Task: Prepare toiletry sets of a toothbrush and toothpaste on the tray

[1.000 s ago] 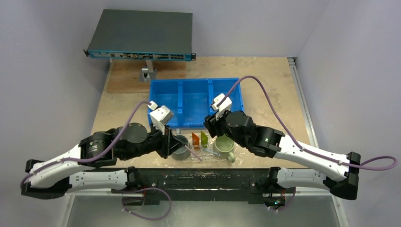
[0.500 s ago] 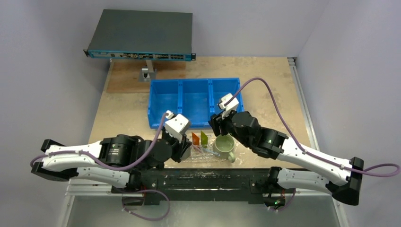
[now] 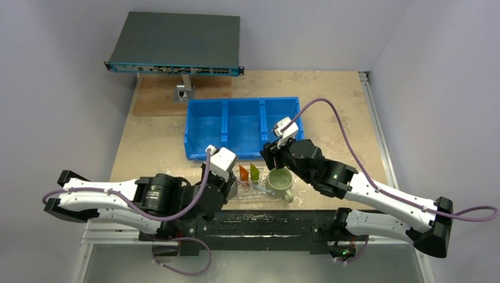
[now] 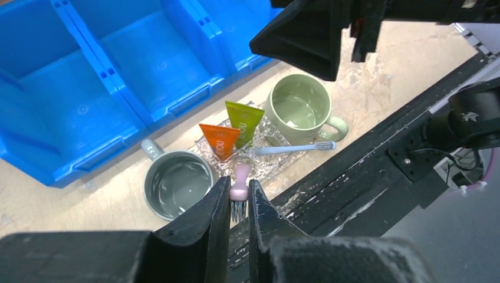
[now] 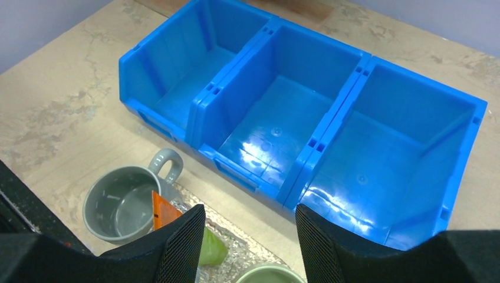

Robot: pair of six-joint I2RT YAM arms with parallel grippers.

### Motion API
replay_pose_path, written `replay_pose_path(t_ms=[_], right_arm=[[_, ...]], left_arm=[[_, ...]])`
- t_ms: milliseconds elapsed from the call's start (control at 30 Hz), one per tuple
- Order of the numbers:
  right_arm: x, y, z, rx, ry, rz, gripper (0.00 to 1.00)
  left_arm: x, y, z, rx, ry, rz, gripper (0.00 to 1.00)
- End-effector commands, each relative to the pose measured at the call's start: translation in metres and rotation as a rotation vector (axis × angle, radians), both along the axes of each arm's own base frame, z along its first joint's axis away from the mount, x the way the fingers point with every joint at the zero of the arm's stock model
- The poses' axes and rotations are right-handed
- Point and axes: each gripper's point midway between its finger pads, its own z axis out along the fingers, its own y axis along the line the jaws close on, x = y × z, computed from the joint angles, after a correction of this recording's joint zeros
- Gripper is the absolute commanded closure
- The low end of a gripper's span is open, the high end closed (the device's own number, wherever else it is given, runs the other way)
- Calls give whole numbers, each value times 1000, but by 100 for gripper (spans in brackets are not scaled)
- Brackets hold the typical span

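Observation:
My left gripper (image 4: 239,187) is shut on the bristle end of a pinkish toothbrush (image 4: 241,175). Its handle points down at the pebbled clear tray (image 4: 282,164), between the grey mug (image 4: 177,186) and the orange tube (image 4: 219,140). The green tube (image 4: 243,120) leans beside the orange one. A second pale toothbrush (image 4: 295,148) lies flat on the tray by the pale-green mug (image 4: 298,109). In the top view the left gripper (image 3: 230,186) hides the grey mug. My right gripper (image 5: 249,213) is open and empty, hovering above the tubes (image 3: 243,173) and the tray's far edge (image 5: 239,239).
The blue three-compartment bin (image 3: 242,127) stands empty just behind the tray, and shows in the right wrist view (image 5: 306,112). A black rail (image 4: 377,159) runs along the table's near edge, close to the tray. A grey box on a stand (image 3: 174,41) is at the back.
My left arm has turned its gripper but barely moved it, keeping the toothbrush near the tray's left part. The right gripper has shifted slightly right.

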Motion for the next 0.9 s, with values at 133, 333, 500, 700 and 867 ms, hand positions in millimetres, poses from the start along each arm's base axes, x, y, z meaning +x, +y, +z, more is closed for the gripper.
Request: replay_pose_path(t_ms=[133,333,500,700,867], right_arm=[[1,2,9,66,-9,1,39],[1,3,5,60,3,3,39],[0,2,5,61,5,0,39],[0,0,3,59,11,-4,39],[-1,0,-1,56,20,-5,39]], left_arm=[[5,0,-13,-52,-8,59,100],[3,-9,-25,-33,-4,59,100],[2,-17,-35,-28,-1,61,100],[4,-19,-44,-16,-10,72,100],[5,-21,-55,-27,-9,86,100]])
